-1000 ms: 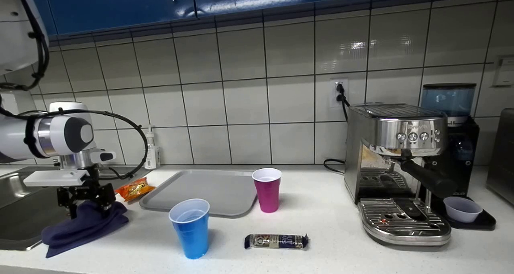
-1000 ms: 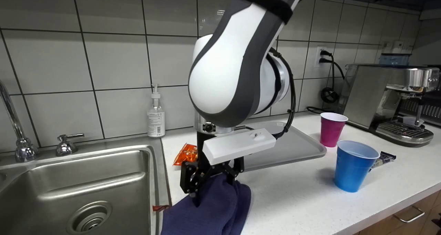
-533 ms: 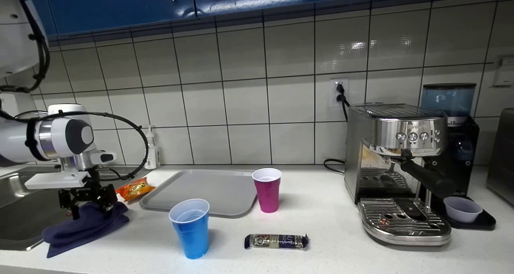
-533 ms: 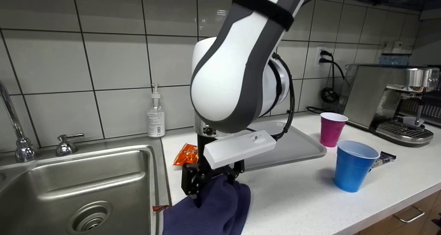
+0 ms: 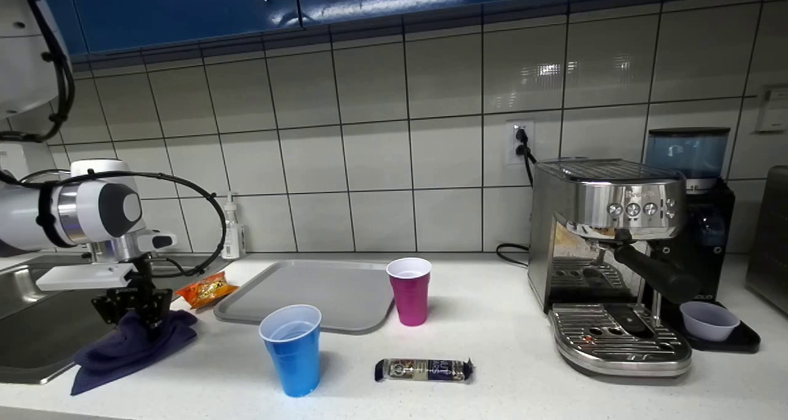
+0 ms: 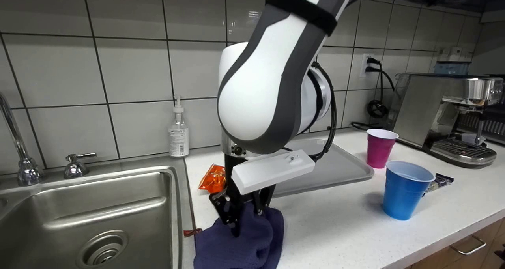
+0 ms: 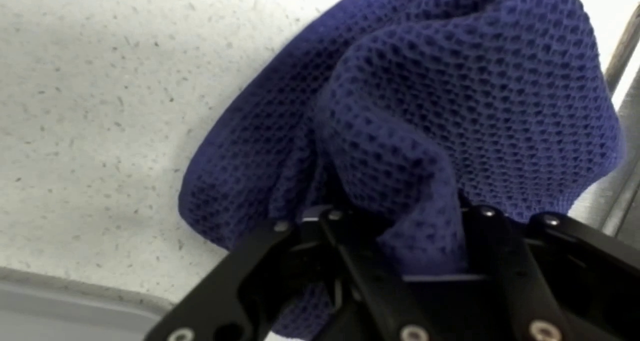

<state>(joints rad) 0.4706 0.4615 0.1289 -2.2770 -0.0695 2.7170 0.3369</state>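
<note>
- One cloth (image 7: pixel 500 106), dark blue-purple with a honeycomb weave, lying bunched on the counter (image 5: pixel 492 346) just beside the sink (image 6: pixel 98 190), one edge reaching the sink's metal rim.
- Handling (judged): light, soft, limp; likely to droop and change shape under a lift. Open weave should give decent friction, so slip risk looks low. Nothing fragile about it.
- Best hold (judged): the raised fold, where several layers stand up together. The flat outer edges offer little to pinch.
- One gripper (image 7: pixel 417 216), pointing down. Jaws closing on that raised fold, not yet clamped; fabric stands in the gap between both fingers. Depth of the fingers hidden by the cloth.
- One small red strip (image 6: pixel 192 232) at the cloth's edge by the sink; cannot tell whether it is attached.
- One orange packet (image 5: pixel 206 290), near the cloth, just beside the tray.
- One grey tray (image 5: pixel 314 284), flat on the counter.
- Cups, two, both upright: one blue cup (image 5: pixel 292 358), one magenta cup (image 5: pixel 411 297), the latter near the tray's corner.
- One wrapped bar (image 5: pixel 423 370), lying flat, apart from both cups.
- One pump bottle (image 6: pixel 178 137) by the tiles behind the sink.
- Far end: one espresso machine (image 5: pixel 591 204), one grinder (image 5: pixel 689 155), one small bowl (image 5: pixel 709 323).
</note>
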